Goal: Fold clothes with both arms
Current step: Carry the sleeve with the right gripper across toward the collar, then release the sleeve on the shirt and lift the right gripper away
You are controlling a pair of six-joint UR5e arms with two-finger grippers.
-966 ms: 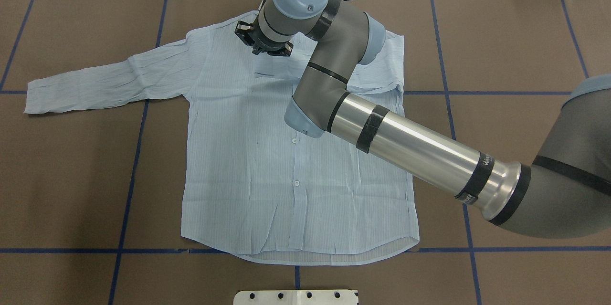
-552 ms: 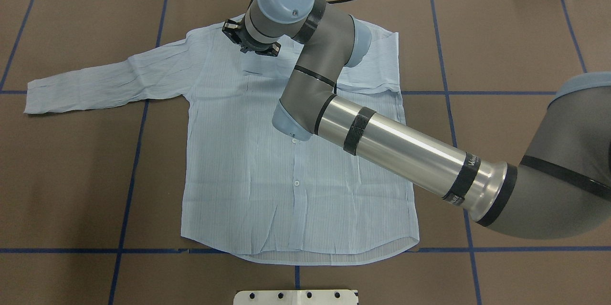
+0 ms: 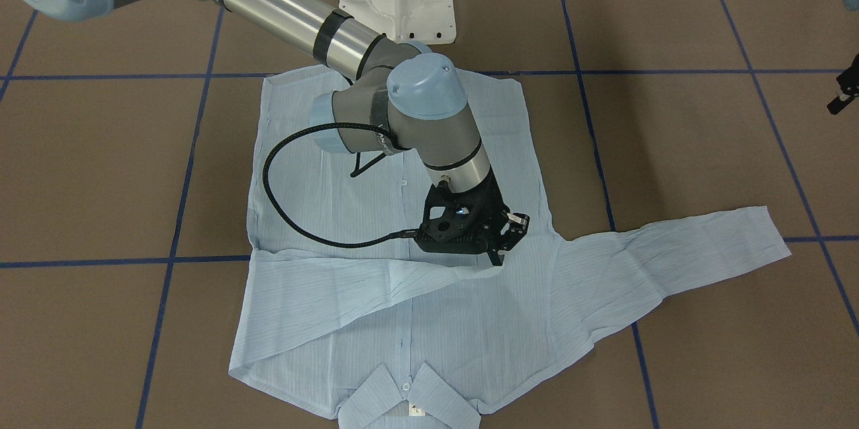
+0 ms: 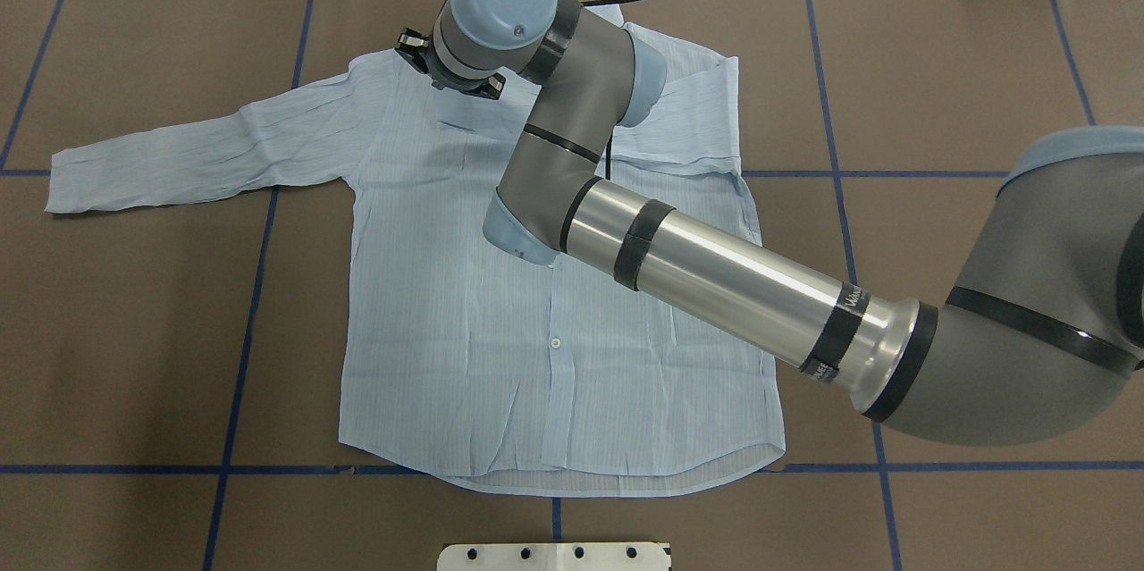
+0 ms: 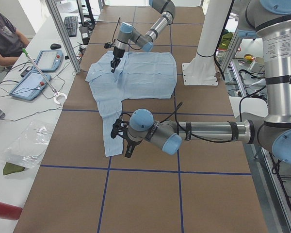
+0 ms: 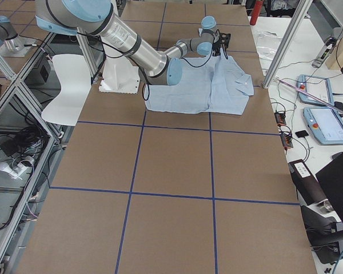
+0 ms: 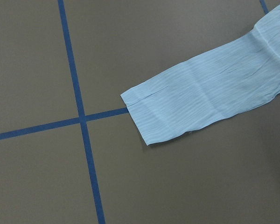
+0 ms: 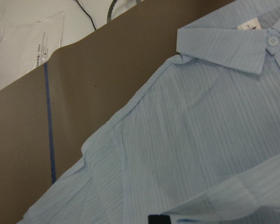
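Early stage: thin light-blue striped button-up shirt (image 4: 447,330) flat, front up, on brown blue-taped counter (image 4: 965,62). Near sleeve (image 3: 349,281) laid across chest, with right tool (image 3: 502,249) narrow, seemingly pinching its end. Far sleeve (image 4: 179,160) not yet folded. Left tool (image 5: 127,151) near its cuff, opening unclear. Body folds remain.

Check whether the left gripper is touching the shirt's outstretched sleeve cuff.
Apart. The front-facing view shows bare table between the left gripper and the cuff; the left wrist view shows it lying untouched.
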